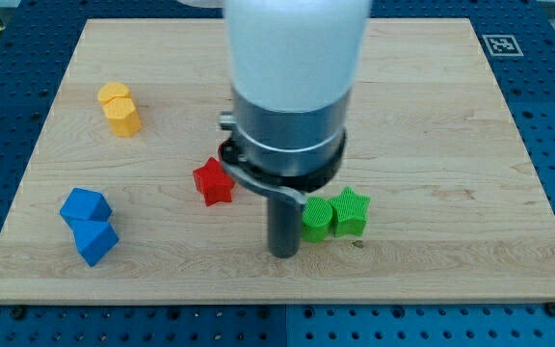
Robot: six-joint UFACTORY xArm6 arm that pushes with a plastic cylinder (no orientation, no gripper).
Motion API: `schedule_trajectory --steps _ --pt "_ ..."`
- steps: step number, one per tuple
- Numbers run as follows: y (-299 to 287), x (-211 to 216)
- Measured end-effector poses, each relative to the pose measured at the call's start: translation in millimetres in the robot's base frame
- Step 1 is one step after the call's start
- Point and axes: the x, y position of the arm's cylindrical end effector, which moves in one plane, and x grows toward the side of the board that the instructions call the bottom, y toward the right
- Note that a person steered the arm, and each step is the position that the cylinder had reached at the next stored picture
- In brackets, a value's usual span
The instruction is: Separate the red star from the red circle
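Your tip (283,253): bare rod, no fingers, holding nothing; touches the green circle (316,220), green star (352,211) adjoining. Red star (213,182): up-left, apart. Red circle: not visible.

My tip (283,254) (on the board (451,96)) between 2 blocks: star (213,182) left, circle (317,219) right.

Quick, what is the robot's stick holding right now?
My tip: no gripper, holds nothing; it rests on the board just left of the green blocks, below-right of the red star.

Wooden board (432,116): red star (213,182), yellow (119,108), blue (89,225), green blocks (335,215).
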Motion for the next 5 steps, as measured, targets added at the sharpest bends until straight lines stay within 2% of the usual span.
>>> schedule_trajectory --steps 2,3,4,5 --pt "-68.7 -4.2" --pt "-81.4 -28.9" --pt "-79.2 -38.2" --pt "-61.4 -85.6"
